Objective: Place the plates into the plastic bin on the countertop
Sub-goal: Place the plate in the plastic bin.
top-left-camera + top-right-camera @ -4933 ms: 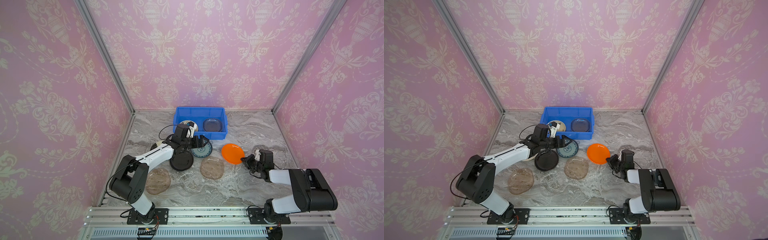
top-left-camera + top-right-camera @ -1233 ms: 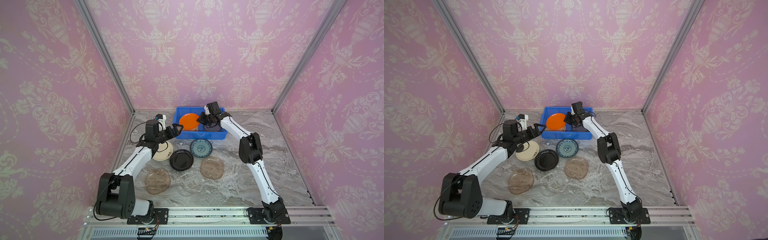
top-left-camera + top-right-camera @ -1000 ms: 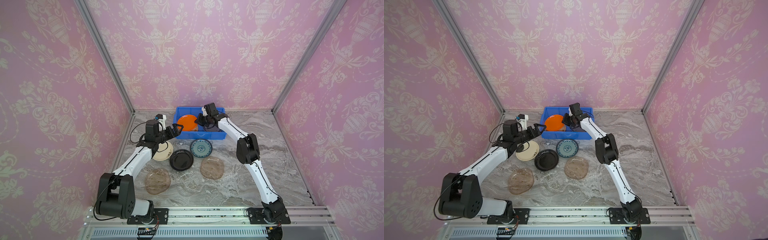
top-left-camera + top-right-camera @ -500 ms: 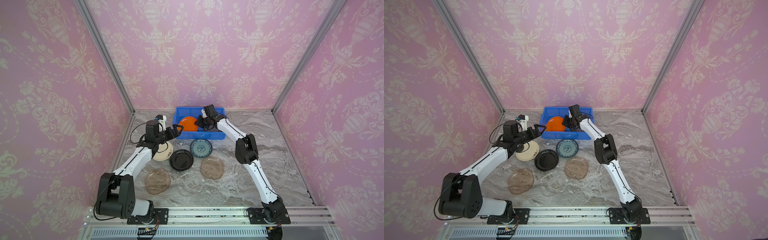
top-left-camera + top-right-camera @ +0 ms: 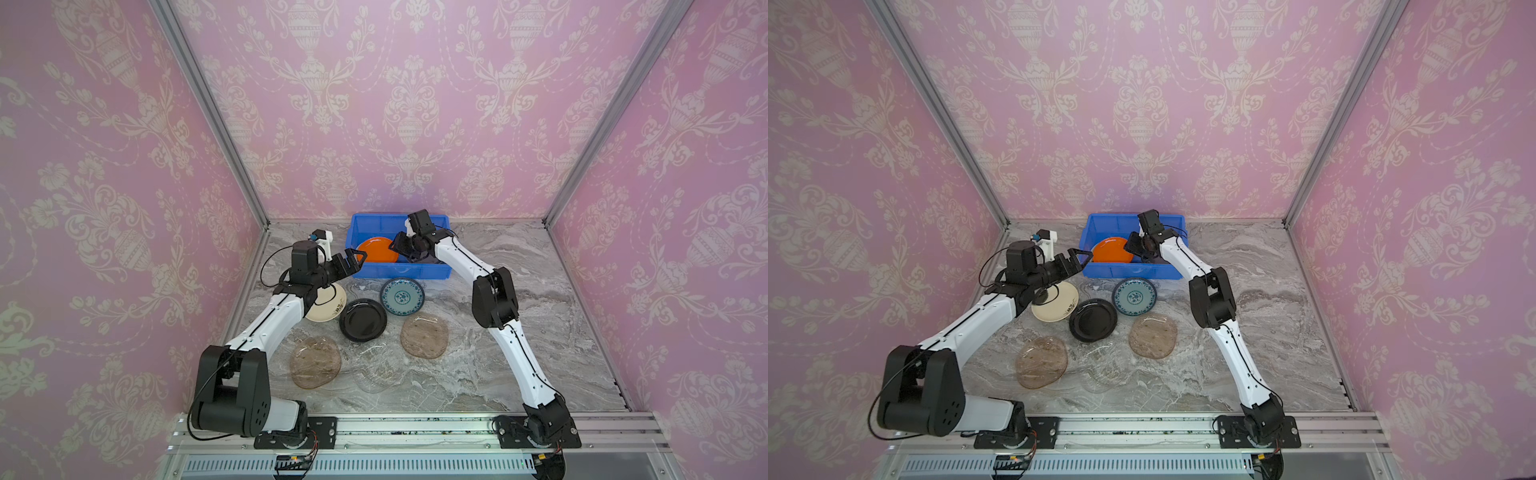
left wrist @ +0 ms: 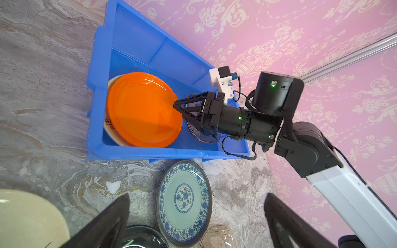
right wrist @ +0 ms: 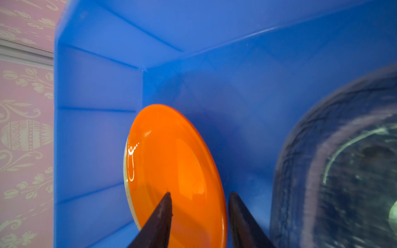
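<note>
The blue plastic bin (image 5: 399, 272) (image 5: 1125, 270) stands at the back of the countertop (image 5: 498, 353). In its left half the orange plate (image 5: 374, 249) (image 6: 139, 109) (image 7: 167, 154) lies on a cream plate (image 6: 108, 120). My right gripper (image 5: 395, 248) (image 6: 179, 109) (image 7: 199, 194) reaches into the bin, open, its fingers straddling the orange plate's rim with a gap showing. A clear plate (image 7: 343, 161) fills the bin's right half. My left gripper (image 5: 353, 262) (image 6: 196, 195) hovers wide open and empty left of the bin, above the counter.
In front of the bin lie a cream plate (image 5: 328, 305), a black plate (image 5: 363, 320) and a teal-patterned plate (image 5: 402, 296) (image 6: 182, 204). Nearer the front are two brownish translucent plates (image 5: 424, 336) (image 5: 316, 361) and a faint clear one (image 5: 376, 370). Pink walls close three sides.
The right arm has carried the orange plate from the counter into the bin. Over the last second its jaws have parted and the plate has settled at a tilt on the cream plate. The left arm has risen and moved left, then held still.
</note>
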You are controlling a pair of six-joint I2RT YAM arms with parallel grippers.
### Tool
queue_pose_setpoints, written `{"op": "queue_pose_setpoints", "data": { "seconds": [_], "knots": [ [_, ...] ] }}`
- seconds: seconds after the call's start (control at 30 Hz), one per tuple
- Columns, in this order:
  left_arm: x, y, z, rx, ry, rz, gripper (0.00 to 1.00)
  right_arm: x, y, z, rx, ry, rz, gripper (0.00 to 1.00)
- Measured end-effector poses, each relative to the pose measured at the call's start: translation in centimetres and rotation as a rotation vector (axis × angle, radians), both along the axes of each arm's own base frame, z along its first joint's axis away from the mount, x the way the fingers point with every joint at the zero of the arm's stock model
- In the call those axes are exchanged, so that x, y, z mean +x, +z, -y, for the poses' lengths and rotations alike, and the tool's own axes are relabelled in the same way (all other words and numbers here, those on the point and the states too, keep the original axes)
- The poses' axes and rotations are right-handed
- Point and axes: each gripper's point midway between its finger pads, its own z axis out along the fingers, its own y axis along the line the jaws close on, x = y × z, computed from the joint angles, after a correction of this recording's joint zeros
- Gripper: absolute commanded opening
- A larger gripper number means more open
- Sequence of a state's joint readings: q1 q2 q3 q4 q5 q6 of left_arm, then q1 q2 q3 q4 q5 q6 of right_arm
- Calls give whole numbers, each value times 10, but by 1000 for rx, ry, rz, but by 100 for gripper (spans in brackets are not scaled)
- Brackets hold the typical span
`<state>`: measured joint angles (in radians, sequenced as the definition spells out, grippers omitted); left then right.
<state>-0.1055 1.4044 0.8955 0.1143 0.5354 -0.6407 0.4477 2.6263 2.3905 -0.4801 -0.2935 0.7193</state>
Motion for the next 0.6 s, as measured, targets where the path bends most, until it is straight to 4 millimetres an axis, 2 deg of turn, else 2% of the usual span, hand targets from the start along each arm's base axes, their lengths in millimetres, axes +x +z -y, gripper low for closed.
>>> {"op": "queue_pose_setpoints", "data": {
  "seconds": [0.13, 0.3, 0.6],
  "knots": [
    [1, 0, 0, 0, 0, 1, 99, -4, 3, 3, -14, 5, 1, 44],
    [2, -4, 0, 0, 0, -5, 99, -3, 17, 2, -5, 7, 26, 37],
    [6, -9, 1, 1, 0, -9, 99, -2, 17, 0, 9, 11, 27, 30]
  ]
}}
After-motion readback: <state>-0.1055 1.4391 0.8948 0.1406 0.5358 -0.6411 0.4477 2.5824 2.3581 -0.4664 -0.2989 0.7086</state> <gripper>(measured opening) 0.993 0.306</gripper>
